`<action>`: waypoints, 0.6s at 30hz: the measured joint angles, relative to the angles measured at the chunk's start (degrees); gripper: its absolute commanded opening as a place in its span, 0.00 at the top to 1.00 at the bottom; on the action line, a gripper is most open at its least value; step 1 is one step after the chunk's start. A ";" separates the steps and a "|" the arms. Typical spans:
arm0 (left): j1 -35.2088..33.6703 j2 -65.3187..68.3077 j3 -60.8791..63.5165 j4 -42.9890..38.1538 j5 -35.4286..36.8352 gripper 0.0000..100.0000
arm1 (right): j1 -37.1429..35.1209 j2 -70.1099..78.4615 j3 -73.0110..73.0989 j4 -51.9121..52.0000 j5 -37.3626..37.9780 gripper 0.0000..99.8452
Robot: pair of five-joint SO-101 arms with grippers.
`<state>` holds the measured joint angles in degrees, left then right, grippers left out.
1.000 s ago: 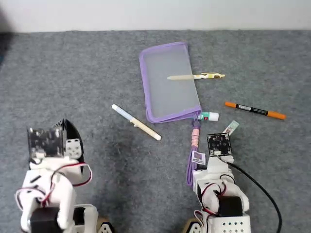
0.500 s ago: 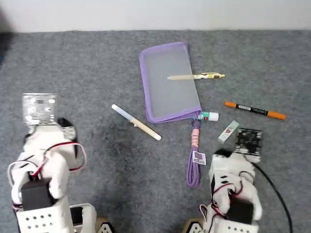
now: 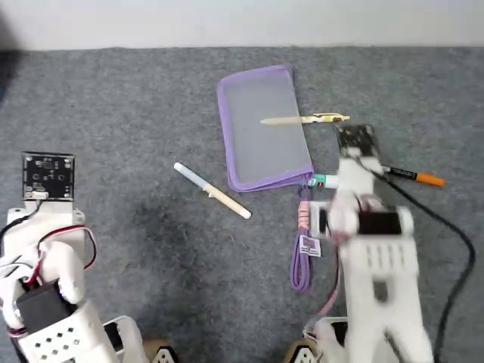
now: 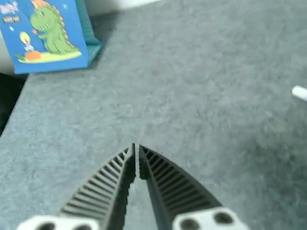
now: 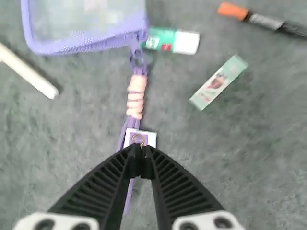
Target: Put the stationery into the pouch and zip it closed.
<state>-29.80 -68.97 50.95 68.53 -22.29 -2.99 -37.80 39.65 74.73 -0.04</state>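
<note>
Orange marker (image 3: 420, 178): one end hidden beneath right arm (image 3: 370, 249).
Pouch (image 5: 81, 19): cropped by frame edge.
White pen (image 4: 300, 93): cropped, tip visible.

Lighting's pretty soft and even, looks like it's coming from overhead. The grey bench (image 3: 113, 113) is bright all over, just a faint blotchy shadow beside the left arm (image 3: 47, 257) and a dark far corner in the high view. The white pen (image 5: 29, 72) throws a short soft shadow in the right wrist view.
</note>
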 measured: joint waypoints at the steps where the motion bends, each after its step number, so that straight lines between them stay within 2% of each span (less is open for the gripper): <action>1: 0.00 0.00 0.00 0.79 -0.09 0.98 | -0.09 4.04 -2.02 0.00 0.00 0.99; 10: 0.00 0.00 -3.60 6.86 -0.09 0.98 | -4.57 25.76 -12.84 0.44 6.51 0.98; 15: 0.00 0.00 -3.69 8.62 -0.09 0.98 | -7.65 35.16 -16.44 -2.02 6.95 0.85; 18: 0.00 0.00 -3.69 9.23 -0.09 0.98 | -7.74 41.23 -19.96 -2.29 7.12 0.85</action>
<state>-29.80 -68.97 47.25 77.76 -22.37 -10.73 3.43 19.69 72.44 7.08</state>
